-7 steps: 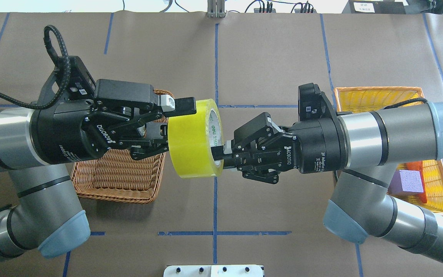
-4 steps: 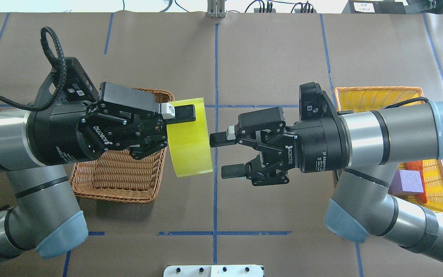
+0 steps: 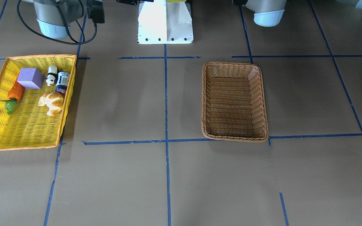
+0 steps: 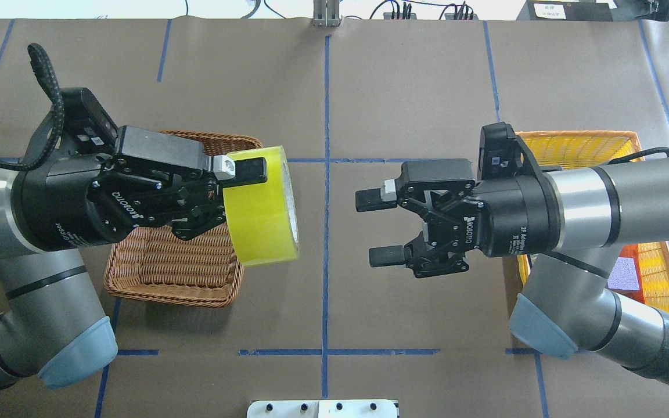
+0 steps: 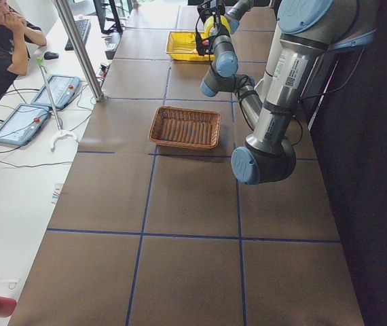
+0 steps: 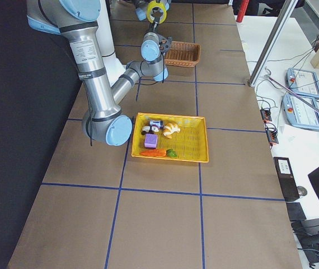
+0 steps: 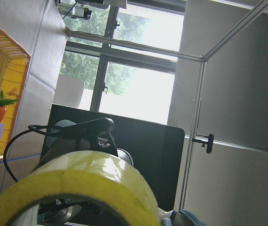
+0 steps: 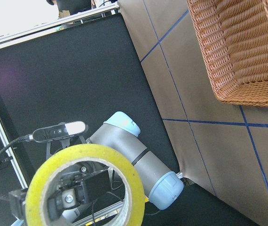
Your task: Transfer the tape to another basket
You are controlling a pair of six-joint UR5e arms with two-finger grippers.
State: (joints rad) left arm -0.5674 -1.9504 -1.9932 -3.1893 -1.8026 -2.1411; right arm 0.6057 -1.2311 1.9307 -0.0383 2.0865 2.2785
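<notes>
The yellow tape (image 4: 262,212) is held in the air by my left gripper (image 4: 240,184), which is shut on the roll's wall, one finger outside and one inside the core. In the overhead view the roll hangs over the right-hand edge of the brown wicker basket (image 4: 166,273). My right gripper (image 4: 374,227) is open and empty, facing the tape across a gap. The tape also shows in the left wrist view (image 7: 87,181) and the right wrist view (image 8: 87,153). The basket (image 3: 234,64) holds nothing.
The yellow tray with an orange rim (image 3: 39,57) sits on my right side and holds a purple block (image 3: 30,78), a carrot (image 3: 15,91), a croissant (image 3: 52,102), a small can (image 3: 62,82) and a panda figure (image 3: 52,75). The tray (image 4: 572,145) lies partly under my right arm.
My right gripper has opened, let go of the tape and drawn back to the right. My left gripper has carried the tape a little to the left, toward the wicker basket.
</notes>
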